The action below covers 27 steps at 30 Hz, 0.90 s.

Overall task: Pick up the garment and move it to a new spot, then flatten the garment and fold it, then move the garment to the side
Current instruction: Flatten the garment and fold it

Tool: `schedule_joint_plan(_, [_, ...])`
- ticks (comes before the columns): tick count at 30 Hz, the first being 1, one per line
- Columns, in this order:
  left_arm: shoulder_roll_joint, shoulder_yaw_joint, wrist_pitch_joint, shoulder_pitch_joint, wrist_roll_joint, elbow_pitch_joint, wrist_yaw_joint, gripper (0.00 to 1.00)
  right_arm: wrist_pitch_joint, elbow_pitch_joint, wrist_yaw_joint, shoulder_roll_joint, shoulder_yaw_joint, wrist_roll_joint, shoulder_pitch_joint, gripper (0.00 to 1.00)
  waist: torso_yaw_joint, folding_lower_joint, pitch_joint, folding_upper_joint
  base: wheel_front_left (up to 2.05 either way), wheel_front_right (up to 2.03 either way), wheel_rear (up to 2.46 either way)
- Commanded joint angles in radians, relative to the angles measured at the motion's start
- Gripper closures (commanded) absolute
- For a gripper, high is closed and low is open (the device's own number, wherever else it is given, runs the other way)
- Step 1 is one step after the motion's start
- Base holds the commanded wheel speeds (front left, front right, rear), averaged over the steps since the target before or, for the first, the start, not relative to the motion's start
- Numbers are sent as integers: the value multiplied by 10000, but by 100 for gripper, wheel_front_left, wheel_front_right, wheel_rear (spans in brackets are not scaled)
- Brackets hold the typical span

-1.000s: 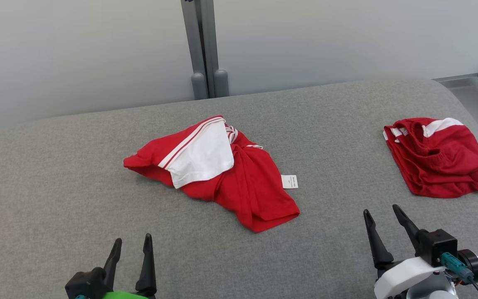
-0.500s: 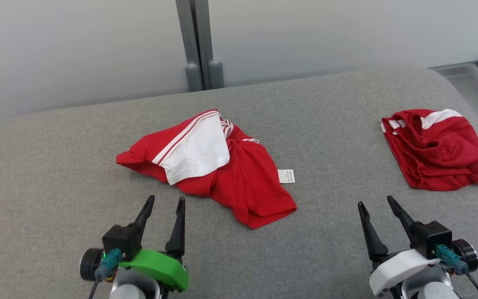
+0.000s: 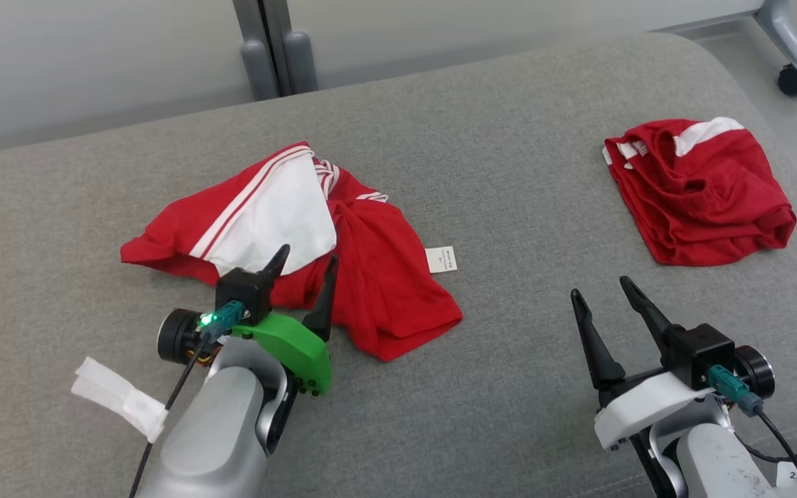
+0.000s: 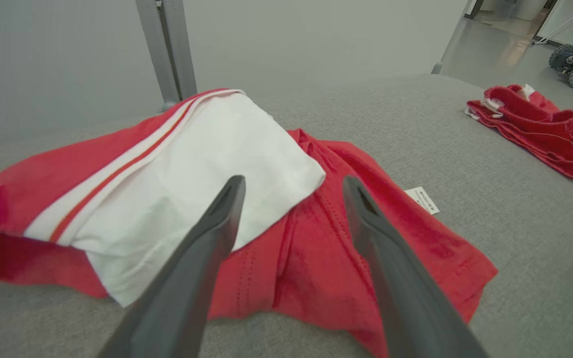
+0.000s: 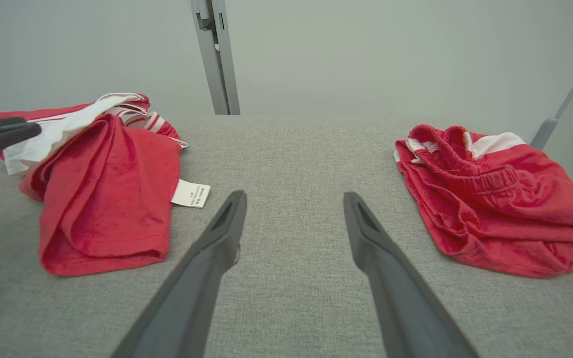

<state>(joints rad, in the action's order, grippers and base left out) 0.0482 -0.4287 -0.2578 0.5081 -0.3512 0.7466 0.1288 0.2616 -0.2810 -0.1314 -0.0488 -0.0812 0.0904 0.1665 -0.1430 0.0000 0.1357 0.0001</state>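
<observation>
The garment (image 3: 378,277) is a crumpled red shirt with a white striped panel, lying left of centre on the grey cushion (image 3: 509,173). A white label (image 3: 441,259) sticks out at its right side. My left gripper (image 3: 306,256) is open, its fingertips over the shirt's near edge. In the left wrist view the left gripper (image 4: 292,180) straddles the border of the white panel (image 4: 167,164) and the red cloth. My right gripper (image 3: 599,287) is open above bare cushion, well right of the shirt. From the right wrist, the right gripper (image 5: 294,195) points between the garment (image 5: 107,199) and another red one.
A second bunched red garment (image 3: 696,194) with an elastic waistband lies at the cushion's far right, also visible as the red garment (image 5: 490,209). A grey metal post (image 3: 270,48) stands behind the cushion. A caster wheel (image 3: 793,79) sits on the floor at top right.
My left gripper has moved forward from the near edge of the cushion up to the shirt's near edge. The head camera has tilted down and shifted. The right gripper has hardly moved.
</observation>
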Motion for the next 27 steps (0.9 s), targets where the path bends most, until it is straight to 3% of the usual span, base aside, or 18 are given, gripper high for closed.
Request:
schedule_joint_plan(1, [46,-40,-63,294,-43,180,29,0,47,22,16,-37,21,66,128,0,-532,0,614,-1,0,0,0])
schedule_joint_plan(7, [61,27,-78,899,-71,824,31,0,47,50,16,-32,115,114,267,0,-635,0,904,-1,0,0,0])
schedule_joint_plan(13, [125,553,-79,992,26,607,16,0,47,76,16,-34,245,157,295,0,-561,0,968,-1,0,0,0])
schedule_joint_plan(15, [129,693,-72,964,66,509,17,17,47,73,16,-32,259,162,290,0,-511,0,969,-1,0,0,0])
schedule_joint_plan(17, [123,795,-73,912,104,444,19,49,47,68,16,-34,273,170,295,0,-464,0,976,-1,0,0,0])
schedule_joint_plan(18, [126,845,-73,886,121,425,20,53,47,66,16,-34,270,177,298,0,-447,0,979,-1,0,0,0])
schedule_joint_plan(20, [163,926,-73,831,162,436,22,71,47,61,16,-34,241,179,306,0,-422,0,987,-1,0,0,0])
schedule_joint_plan(22, [169,984,-74,814,190,479,24,98,47,55,16,-34,213,184,314,0,-415,0,1002,-1,0,0,0])
schedule_joint_plan(27, [150,904,-74,911,261,415,29,100,47,41,16,-34,196,156,341,0,-412,0,1032,-1,0,0,0])
